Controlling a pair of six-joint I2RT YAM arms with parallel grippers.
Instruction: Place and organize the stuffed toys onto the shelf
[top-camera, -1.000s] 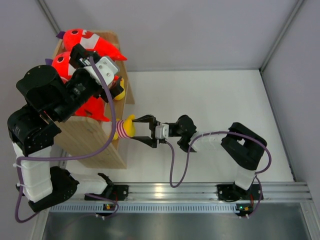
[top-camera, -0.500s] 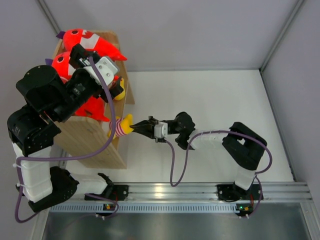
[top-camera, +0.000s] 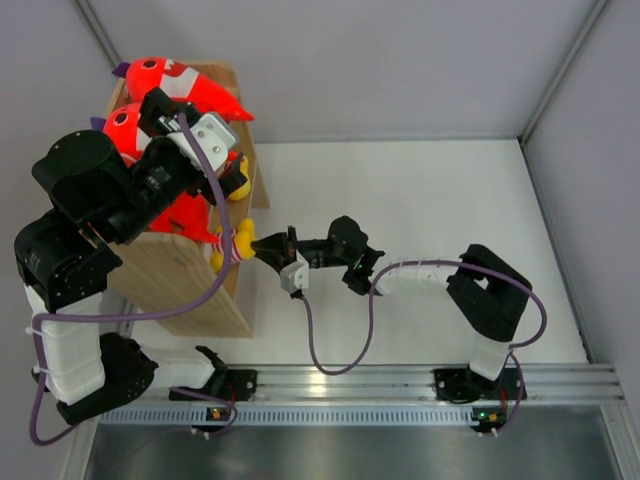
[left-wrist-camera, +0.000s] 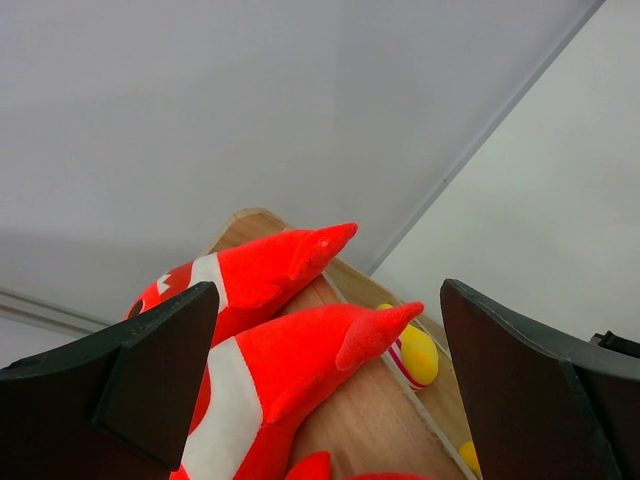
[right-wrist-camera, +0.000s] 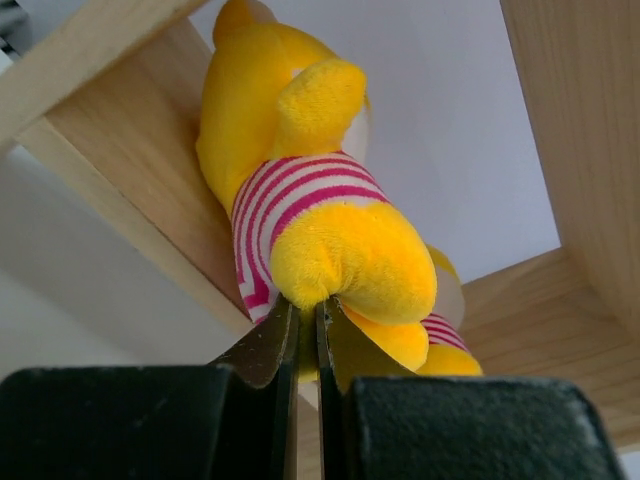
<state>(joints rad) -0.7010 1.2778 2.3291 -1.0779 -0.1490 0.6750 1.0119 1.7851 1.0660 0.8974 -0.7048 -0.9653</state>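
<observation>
Three red plush sharks (top-camera: 175, 80) (top-camera: 125, 128) (top-camera: 187, 215) lie on the top of the light wooden shelf (top-camera: 180, 285) at the left. A small yellow striped toy (top-camera: 238, 185) rests at the shelf's right rim. My left gripper (top-camera: 160, 110) hovers open above the sharks (left-wrist-camera: 300, 365), nothing between its fingers (left-wrist-camera: 160, 370). My right gripper (top-camera: 262, 248) is shut on a second yellow striped toy (top-camera: 235, 245), pinching a fold of its plush (right-wrist-camera: 330, 240) at the shelf's right side, against the wooden boards (right-wrist-camera: 570, 120).
The left arm's bulky body covers much of the shelf top. White tabletop (top-camera: 430, 200) stretches right of the shelf, with grey walls behind and on both sides. A purple cable (top-camera: 330, 350) loops from the right arm over the near table.
My right gripper has shut on the yellow striped toy at the shelf's side. The left arm has not moved.
</observation>
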